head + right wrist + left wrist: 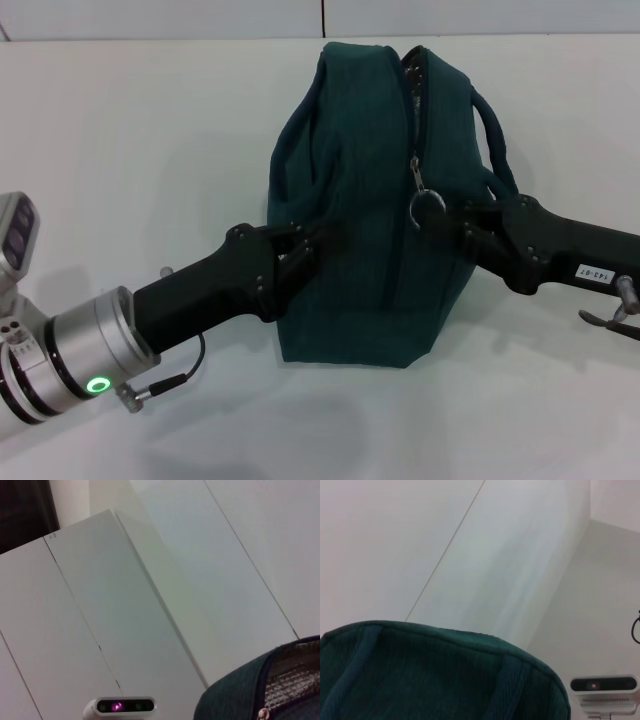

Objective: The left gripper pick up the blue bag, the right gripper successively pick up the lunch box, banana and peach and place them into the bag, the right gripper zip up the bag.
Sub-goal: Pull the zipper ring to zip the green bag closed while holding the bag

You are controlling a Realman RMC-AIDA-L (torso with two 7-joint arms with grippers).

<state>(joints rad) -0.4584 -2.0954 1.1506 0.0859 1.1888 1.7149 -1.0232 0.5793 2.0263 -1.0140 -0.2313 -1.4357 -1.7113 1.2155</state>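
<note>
Flanking one blue bag (370,230), two grippers: left gripper (305,250), right gripper (470,228).

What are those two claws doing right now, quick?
Left gripper: pressed against the blue bag; fingers can't be told.
Right gripper: at the ring zipper pull; fingers can't be told.

The head view looks forward and down from close above onto the white table (120,150), both arms reaching in. Each wrist view sits low, tilted upward at pale wall panels, close beside the blue bag (435,675) — the one thing all three views share.
</note>
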